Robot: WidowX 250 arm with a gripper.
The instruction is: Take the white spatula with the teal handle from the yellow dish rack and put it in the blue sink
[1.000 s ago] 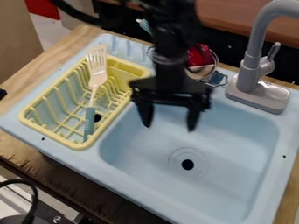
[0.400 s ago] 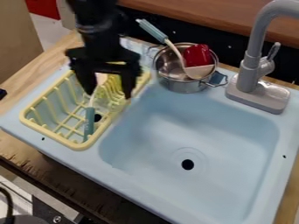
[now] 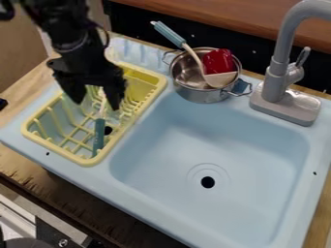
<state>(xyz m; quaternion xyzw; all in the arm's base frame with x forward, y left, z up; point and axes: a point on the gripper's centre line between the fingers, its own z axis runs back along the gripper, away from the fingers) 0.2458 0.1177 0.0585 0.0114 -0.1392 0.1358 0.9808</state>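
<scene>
The gripper [image 3: 96, 100] hangs over the yellow dish rack [image 3: 48, 145], its fingers spread wide on either side of the slotted spatula [image 3: 99, 133] standing in the rack; right of the rack is the blue sink [image 3: 213, 145], with a metal pot [image 3: 203, 93] at its back edge holding a red cup [image 3: 218, 61]

The dish rack [image 3: 89, 162] is yellow; the sink [image 3: 165, 203] is pale blue.

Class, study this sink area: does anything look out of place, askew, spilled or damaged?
I see no spill. The wooden counter looks rough and chipped along its front edge, perhaps from wear. A blue-handled utensil sticks out aslant from the metal pot, beside a red object, which looks slightly untidy.
</scene>
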